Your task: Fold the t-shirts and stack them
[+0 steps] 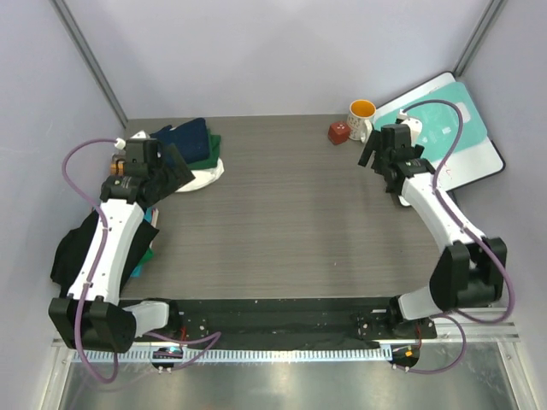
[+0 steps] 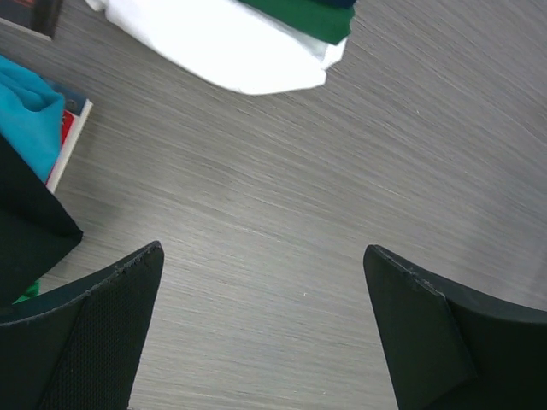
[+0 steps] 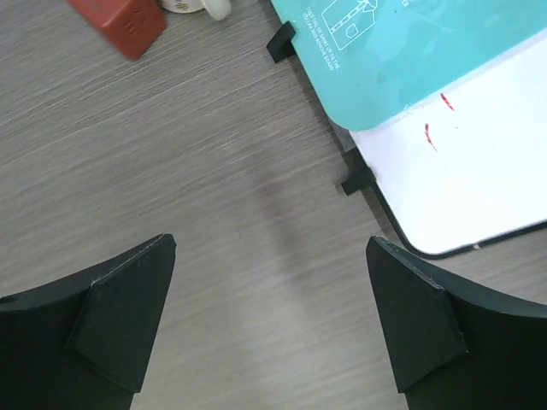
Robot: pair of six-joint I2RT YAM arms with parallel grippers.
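Observation:
Three folded t-shirts lie stacked at the table's back left: navy blue [image 1: 190, 137] on top, dark green [image 1: 213, 150] under it, cream-white [image 1: 206, 178] at the bottom. My left gripper [image 1: 179, 174] hovers just beside the pile's near edge, open and empty. In the left wrist view [image 2: 263, 256] its jaws stand wide apart over bare table, with the cream-white shirt [image 2: 222, 47] and the green shirt [image 2: 308, 17] at the top of the frame. My right gripper [image 1: 385, 169] is open and empty at the back right, over bare table [image 3: 272, 248].
A teal-and-white board [image 1: 449, 137] leans at the back right, also in the right wrist view [image 3: 410, 68]. An orange-lined mug [image 1: 361, 118] and a red block [image 1: 338, 132] stand next to it. Black cloth [image 1: 73, 248], teal cloth [image 2: 26, 120] and a book [image 2: 73, 128] lie at the left edge.

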